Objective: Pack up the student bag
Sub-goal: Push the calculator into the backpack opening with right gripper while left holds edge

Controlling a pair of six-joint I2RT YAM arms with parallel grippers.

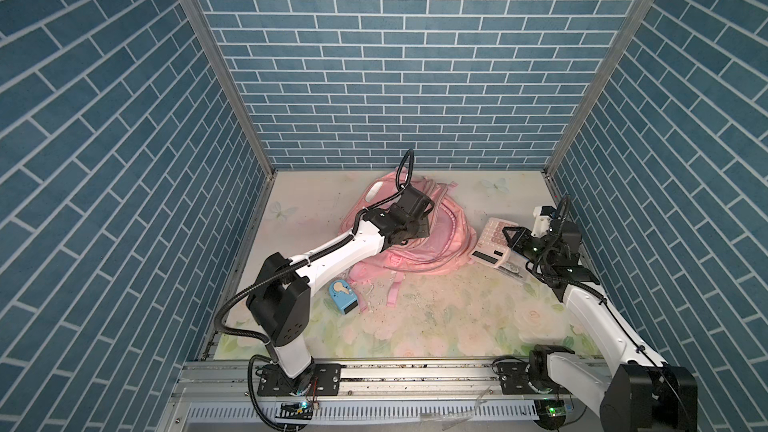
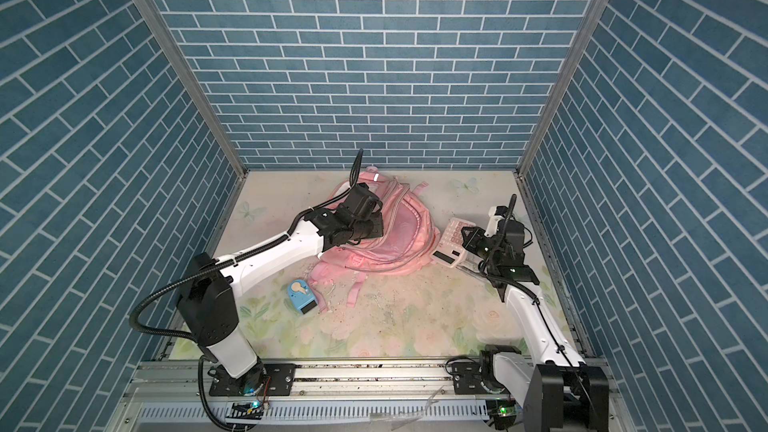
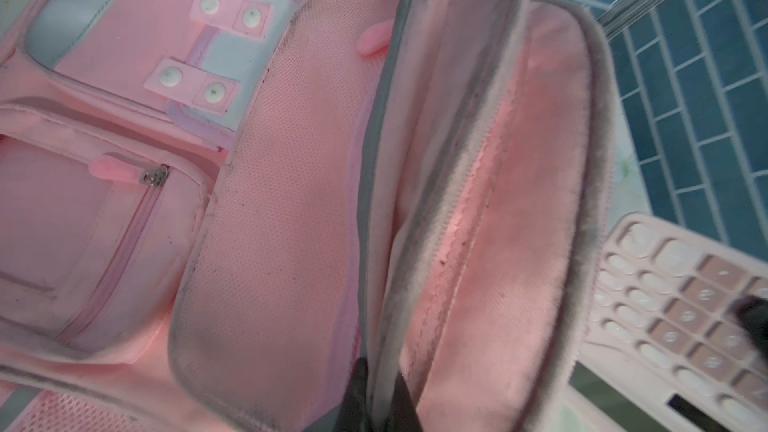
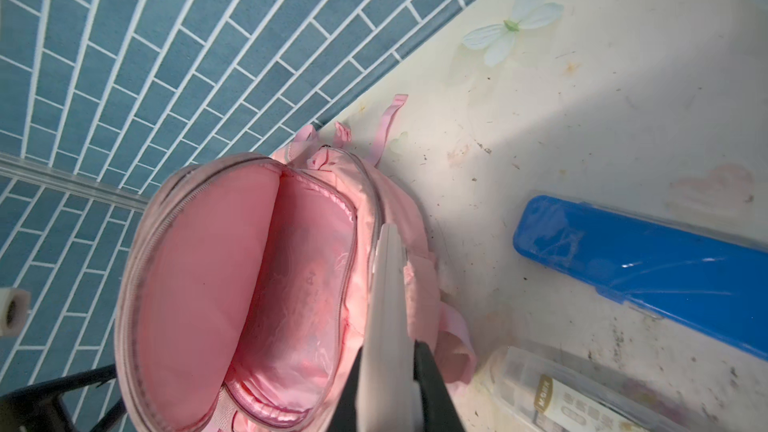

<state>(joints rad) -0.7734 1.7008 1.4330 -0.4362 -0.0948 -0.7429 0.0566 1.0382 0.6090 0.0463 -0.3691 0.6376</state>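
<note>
Entry: large soft pink fabric student bag [image 1: 440, 243], laid on the pale floral-printed table [image 1: 457, 326] at the middle of its far half, as shown in both top views. The long axis is judged to run roughly far to near, slightly slanted. The end with the small white reflective strip lies far, and loose pink straps trail near. The main compartment is unzipped and its mouth gapes toward the right. The grey-edged zip rim of the front flap is pinched tight by the left gripper [image 3: 380, 380] — apparently so that the flap is lifted and the mouth held wide, the pink lining being exposed in the right wrist view. A flat pink-and-white plastic calculator [image 1: 492, 243] is clasped at one end by the right gripper [image 4: 388, 367] and tilted on edge just right of the bag. Its thin side is presented to the opening — a hold judged suited to sliding it in edgeways. Whether calculator and bag rim touch cannot be told. Listed as not yet packed: a small light-blue plastic pencil sharpener [image 1: 344, 296] near-left of the bag, and a long blue plastic pencil case [image 4: 640, 263] and a clear plastic box [image 4: 561, 392] with a printed label, both on the table at the right.
</note>
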